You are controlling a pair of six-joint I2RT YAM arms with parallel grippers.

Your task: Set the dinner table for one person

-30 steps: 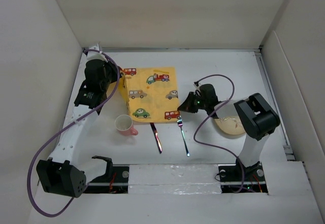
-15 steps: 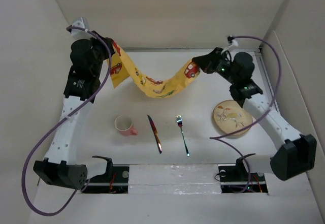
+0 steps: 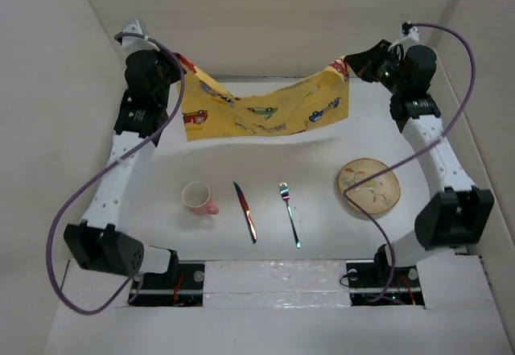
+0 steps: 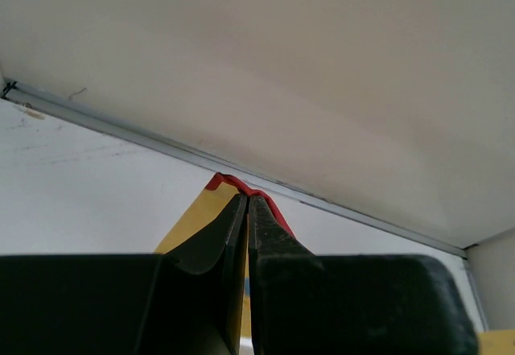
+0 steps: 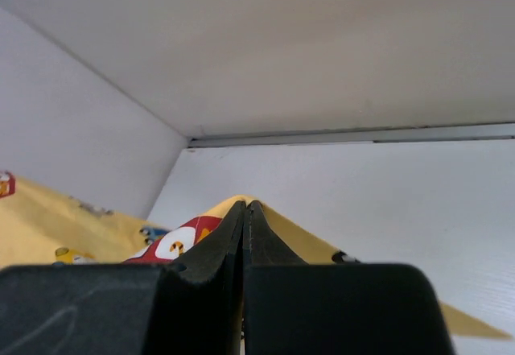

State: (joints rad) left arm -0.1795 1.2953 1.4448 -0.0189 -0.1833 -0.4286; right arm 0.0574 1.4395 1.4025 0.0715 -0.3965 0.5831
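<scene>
Holding a yellow mat [image 3: 265, 113] off the table [image 3: 322, 158], stretched between both arms, top view. Clock directions: 12 = far wall.

- Left gripper [image 3: 180, 62]: at 11 o'clock, raised. Wrist view shows the jaws pressed together on the mat's red-edged corner [image 4: 229, 181], which pokes out past the tips [image 4: 247, 200].
- Right gripper [image 3: 348, 63]: at 1 o'clock, raised. Jaws clamped together on the opposite corner; yellow cloth [image 5: 282, 228] with a red vehicle print shows either side of the tips [image 5: 244, 205].
- Mat: hangs in a shallow sag between the two grips, printed side toward the camera, lower edge clear of the tabletop; its shadow falls on the far part of the table.
- Table: white, walled by pale panels. On it, along the near side: pink cup [image 3: 195, 197] at 8 o'clock, knife [image 3: 245, 212] and fork [image 3: 290, 213] side by side at 6 o'clock and apart from each other, plate [image 3: 370, 187] at 4 o'clock.
</scene>
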